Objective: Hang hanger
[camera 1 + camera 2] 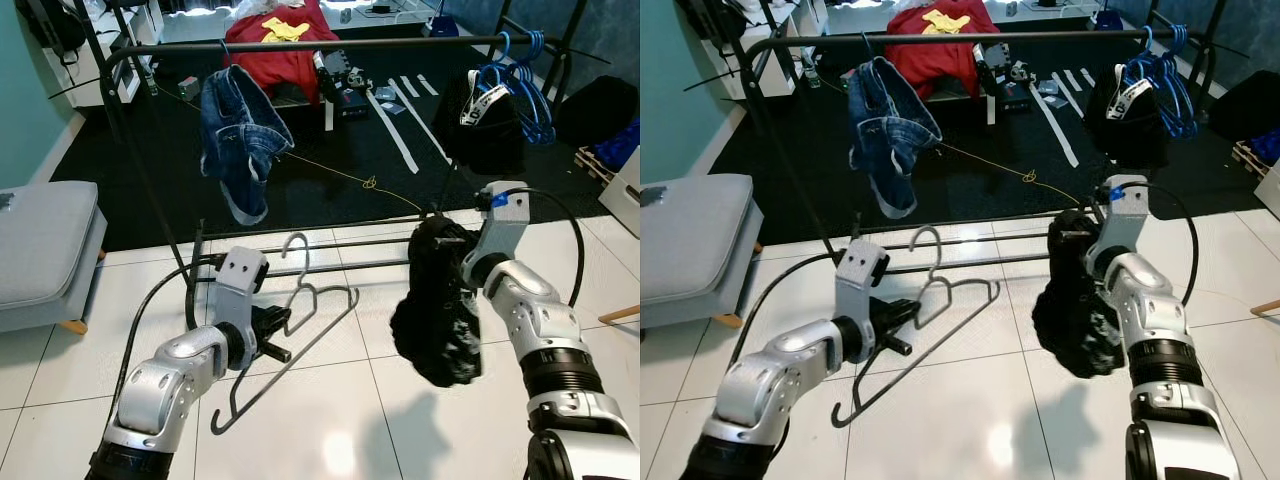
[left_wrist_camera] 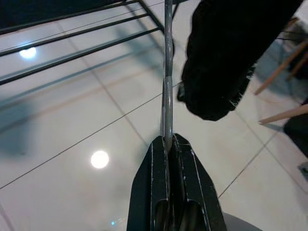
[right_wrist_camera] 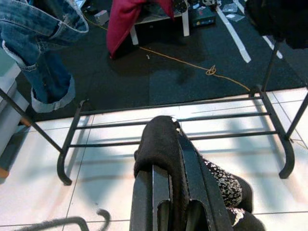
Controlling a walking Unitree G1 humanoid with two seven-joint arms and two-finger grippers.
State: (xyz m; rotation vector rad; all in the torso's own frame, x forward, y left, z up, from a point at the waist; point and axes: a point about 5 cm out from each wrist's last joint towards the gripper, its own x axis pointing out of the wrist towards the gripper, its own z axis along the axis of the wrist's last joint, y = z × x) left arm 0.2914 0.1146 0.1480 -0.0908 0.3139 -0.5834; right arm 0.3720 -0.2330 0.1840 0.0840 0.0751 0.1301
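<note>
My left gripper (image 1: 280, 322) is shut on a grey wire hanger (image 1: 318, 300), held low over the white tile floor with its hook toward the rack. In the left wrist view the fingers (image 2: 159, 192) pinch the hanger's wire (image 2: 167, 72). My right gripper (image 1: 447, 240) is shut on a black garment (image 1: 435, 310) that hangs in a bunch to the right of the hanger; in the right wrist view the cloth (image 3: 161, 139) drapes over the fingers (image 3: 192, 187). The black clothes rail (image 1: 330, 45) runs across the top.
Blue denim shorts (image 1: 238, 135) hang on the rail at left; blue hangers (image 1: 520, 80) and a dark garment (image 1: 485, 120) hang at right. The rack's low base bars (image 1: 330, 250) cross the floor. A grey seat (image 1: 45, 250) stands at left. Red clothing (image 1: 285, 45) lies over a white-legged stand, and clutter lies on the black carpet.
</note>
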